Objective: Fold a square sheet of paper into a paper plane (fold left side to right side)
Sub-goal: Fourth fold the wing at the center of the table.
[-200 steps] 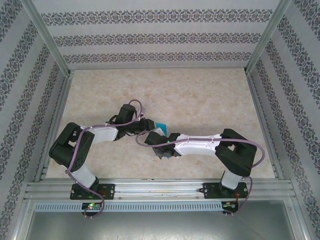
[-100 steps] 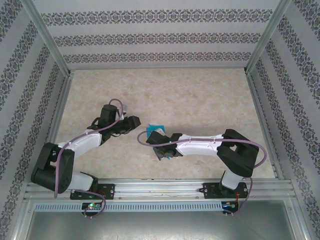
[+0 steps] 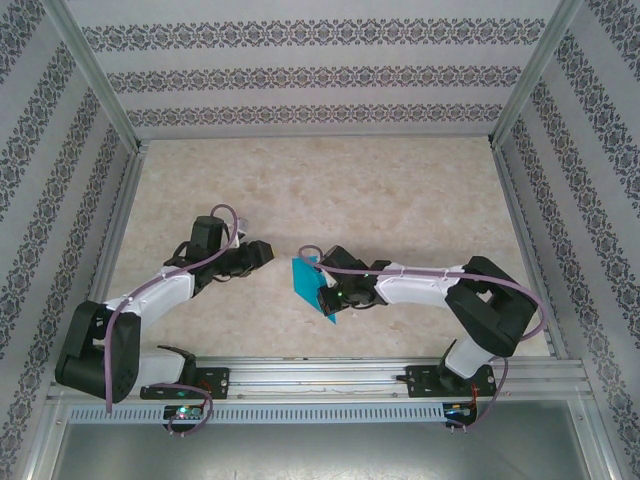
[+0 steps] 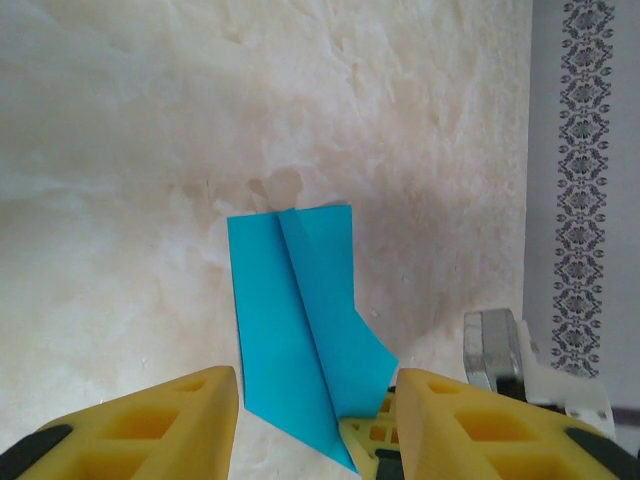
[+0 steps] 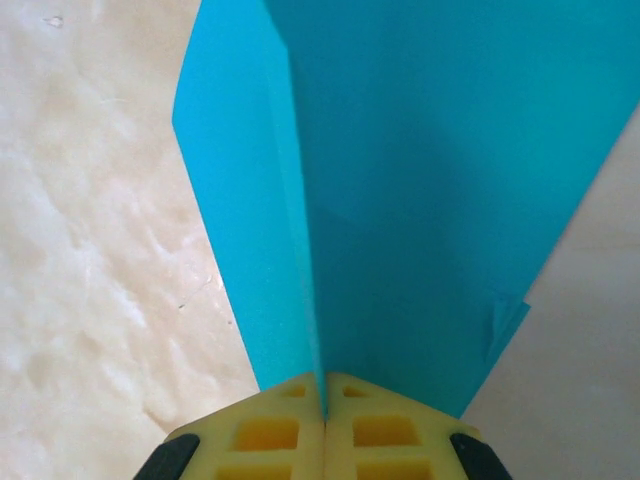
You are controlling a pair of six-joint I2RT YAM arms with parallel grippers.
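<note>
Withdrawn leftward, left end effector (image 3: 260, 251) gapes empty; outstretched right end effector (image 5: 323, 398) pinches the paper plane (image 3: 308, 281).

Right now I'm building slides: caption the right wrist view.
Right tool shut on the creased teal paper plane, table behind.

Matt paper, plasticky fingers

The paper plane (image 5: 420, 180) is thin matt teal paper, smooth apart from one crisp crease and a small fold at one edge. The right gripper (image 5: 325, 388) has dull yellow plastic fingers (image 5: 270, 435) (moulded grid pockets). The table (image 4: 150, 150) looks like smooth marbled laminate with a faint sheen, and the rail (image 3: 320, 375) at 6 o'clock is brushed metal.
</note>
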